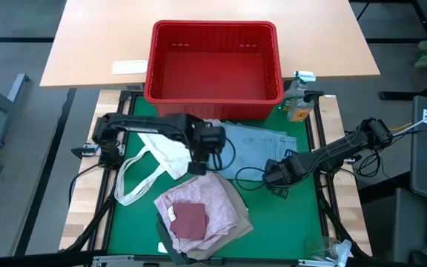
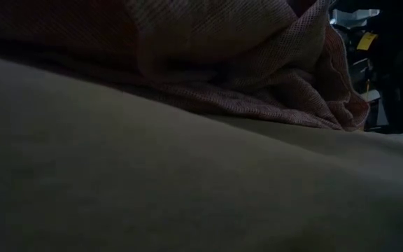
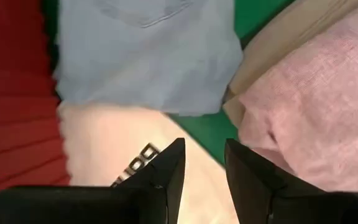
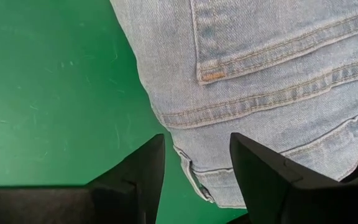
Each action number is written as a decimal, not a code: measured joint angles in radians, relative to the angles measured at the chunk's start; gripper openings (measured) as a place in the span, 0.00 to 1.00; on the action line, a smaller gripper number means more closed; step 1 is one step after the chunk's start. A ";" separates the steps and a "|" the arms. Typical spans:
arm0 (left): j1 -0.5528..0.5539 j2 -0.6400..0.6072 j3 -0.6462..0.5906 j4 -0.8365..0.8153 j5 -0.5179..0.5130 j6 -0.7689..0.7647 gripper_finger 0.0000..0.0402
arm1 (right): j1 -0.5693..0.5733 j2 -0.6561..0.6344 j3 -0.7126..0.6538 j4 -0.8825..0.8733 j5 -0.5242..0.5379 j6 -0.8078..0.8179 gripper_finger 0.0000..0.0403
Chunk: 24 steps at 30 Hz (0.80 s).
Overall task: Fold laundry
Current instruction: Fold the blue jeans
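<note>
On the green counter (image 1: 124,222), the light blue denim jeans (image 1: 254,148) lie near the far edge, just before the red basket (image 1: 213,63). The mottled pink top (image 1: 199,208) sits on beige trousers (image 1: 237,204) toward the near edge, beside a white tote bag (image 1: 161,159). The left end effector (image 3: 202,168) hovers partly open over the tote, empty. The right end effector (image 4: 196,165) stands open at the jeans' waistband edge, gripping nothing.
</note>
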 joint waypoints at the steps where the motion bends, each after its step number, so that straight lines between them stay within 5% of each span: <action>1: 0.008 -0.017 0.000 -0.011 0.000 0.000 0.27 | 0.000 0.000 0.000 0.001 0.000 0.000 0.45; 8: 0.048 -0.075 0.000 -0.113 0.000 0.025 0.27 | 0.000 0.000 0.000 0.005 0.000 0.000 0.45; 24: 0.055 -0.043 0.000 0.064 -0.007 0.064 0.28 | 0.000 0.000 0.000 0.032 0.000 -0.001 0.45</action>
